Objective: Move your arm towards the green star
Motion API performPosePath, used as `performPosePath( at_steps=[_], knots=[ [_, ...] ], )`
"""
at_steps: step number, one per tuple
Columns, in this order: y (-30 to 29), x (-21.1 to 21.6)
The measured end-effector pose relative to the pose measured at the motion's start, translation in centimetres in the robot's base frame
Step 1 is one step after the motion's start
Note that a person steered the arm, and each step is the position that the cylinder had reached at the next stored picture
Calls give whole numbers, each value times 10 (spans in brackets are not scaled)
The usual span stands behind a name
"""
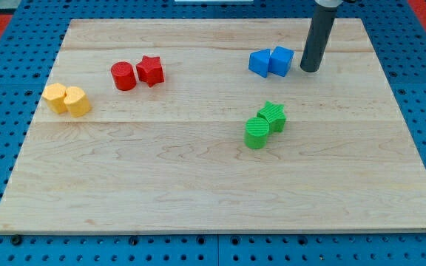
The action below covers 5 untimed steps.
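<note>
Ribbed green star (274, 114), touching green cyl. (256, 133), my tip (310, 70) up-right

Arm: only the end of my arm shows, coming in from the view's top edge at the view's upper right; the upper part is cut off by the frame.
Rod (318, 37): dark, straight, round in section, leaning slightly so its upper end sits a little to the view's right of its lower end.
Collar: a lighter grey piece caps the rod right at the top edge.
My tip (310, 70): down at the tabletop (198, 185), in its upper right part, touching nothing else that I can see.
Hand: none fitted; the rod ends bare.
</note>
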State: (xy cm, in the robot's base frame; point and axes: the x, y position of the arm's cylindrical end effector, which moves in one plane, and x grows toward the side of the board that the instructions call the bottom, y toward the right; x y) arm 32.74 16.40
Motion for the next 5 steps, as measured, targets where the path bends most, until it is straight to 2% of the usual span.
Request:
performPosePath(
  at_steps=[2, 4, 5],
  knots=[
    [0, 14],
    [-33, 29],
    [-15, 63]
  ],
)
